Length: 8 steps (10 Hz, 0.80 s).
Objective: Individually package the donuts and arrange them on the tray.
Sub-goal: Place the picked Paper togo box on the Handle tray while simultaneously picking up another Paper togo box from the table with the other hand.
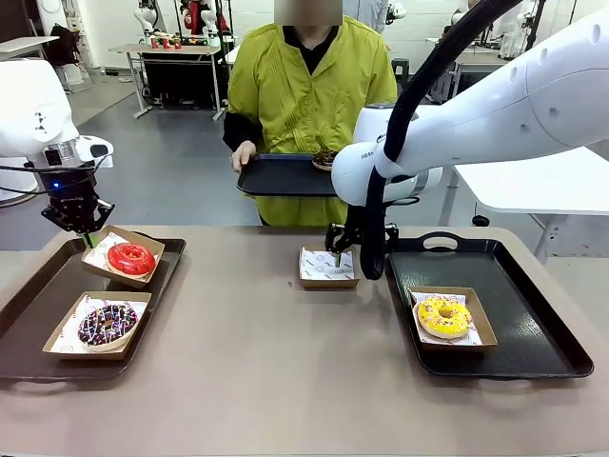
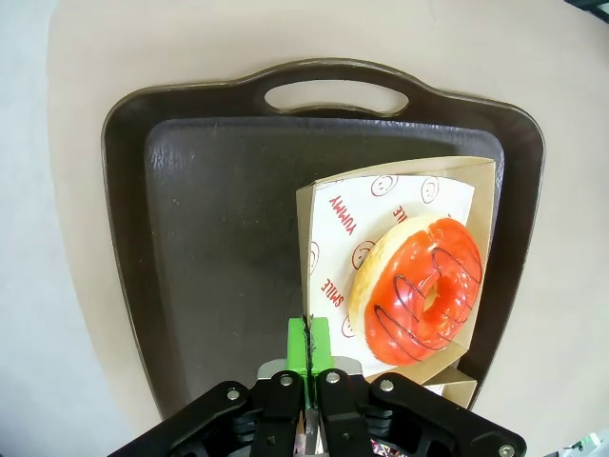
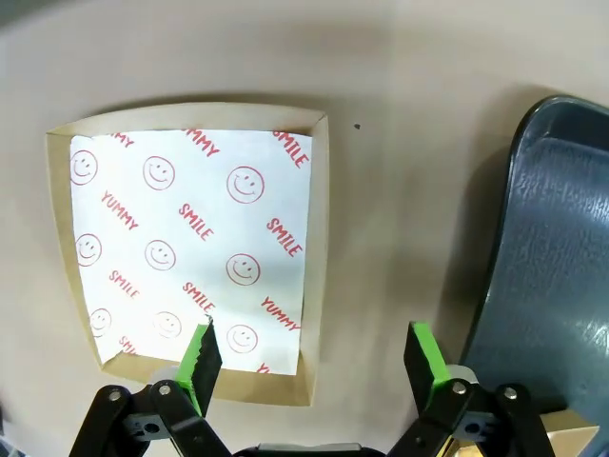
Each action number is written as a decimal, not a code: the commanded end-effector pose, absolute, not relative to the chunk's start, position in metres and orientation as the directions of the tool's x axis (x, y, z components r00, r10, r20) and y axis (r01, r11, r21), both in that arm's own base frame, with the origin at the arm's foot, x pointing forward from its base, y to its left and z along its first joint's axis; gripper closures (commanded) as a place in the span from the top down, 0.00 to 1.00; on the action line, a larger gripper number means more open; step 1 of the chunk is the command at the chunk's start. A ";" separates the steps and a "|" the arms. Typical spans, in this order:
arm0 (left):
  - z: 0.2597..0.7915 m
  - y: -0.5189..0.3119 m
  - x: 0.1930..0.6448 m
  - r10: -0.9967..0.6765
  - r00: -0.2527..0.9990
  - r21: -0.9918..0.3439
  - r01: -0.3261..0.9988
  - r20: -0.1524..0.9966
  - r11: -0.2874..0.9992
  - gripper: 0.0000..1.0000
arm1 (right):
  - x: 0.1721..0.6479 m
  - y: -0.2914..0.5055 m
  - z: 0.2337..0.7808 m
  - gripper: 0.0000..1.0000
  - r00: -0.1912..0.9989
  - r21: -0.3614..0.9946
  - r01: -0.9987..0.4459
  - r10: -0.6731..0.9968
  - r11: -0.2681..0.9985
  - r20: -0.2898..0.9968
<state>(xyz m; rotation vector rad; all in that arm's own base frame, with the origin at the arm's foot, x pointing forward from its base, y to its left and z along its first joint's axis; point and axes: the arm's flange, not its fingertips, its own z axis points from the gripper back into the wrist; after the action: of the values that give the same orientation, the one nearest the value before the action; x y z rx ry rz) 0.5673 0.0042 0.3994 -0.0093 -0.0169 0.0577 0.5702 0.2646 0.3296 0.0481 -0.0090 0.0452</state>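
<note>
Right gripper (image 3: 309, 360), jaws apart over the empty brown paper tray's (image 3: 186, 238) five-o'clock corner, should straddle one wall squarely before closing.

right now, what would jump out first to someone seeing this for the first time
The glossy red donut in its paper box on the brown tray at the robot's left, with the shut left gripper pinching the box's edge. Mid-table, the open right gripper hangs over an empty smiley-print box, and a yellow donut sits boxed on the black tray.
</note>
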 end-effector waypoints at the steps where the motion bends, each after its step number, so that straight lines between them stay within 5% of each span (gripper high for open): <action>1: 0.399 0.003 0.577 0.023 1.000 -0.002 -0.023 0.009 1.000 0.01 | 0.580 0.264 0.329 1.00 0.999 0.053 -0.051 0.051 0.997 0.002; 8: 0.395 -0.010 0.588 0.022 1.000 -0.045 -0.023 -0.020 0.999 0.01 | 0.581 0.261 0.318 1.00 0.996 0.070 -0.084 0.084 0.994 -0.005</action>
<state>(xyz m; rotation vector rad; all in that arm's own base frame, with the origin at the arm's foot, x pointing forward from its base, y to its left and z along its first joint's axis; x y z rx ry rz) 0.5844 -0.0096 0.3917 -0.0186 0.0054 0.0221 0.5727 0.2618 0.3184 0.0451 0.0066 0.0614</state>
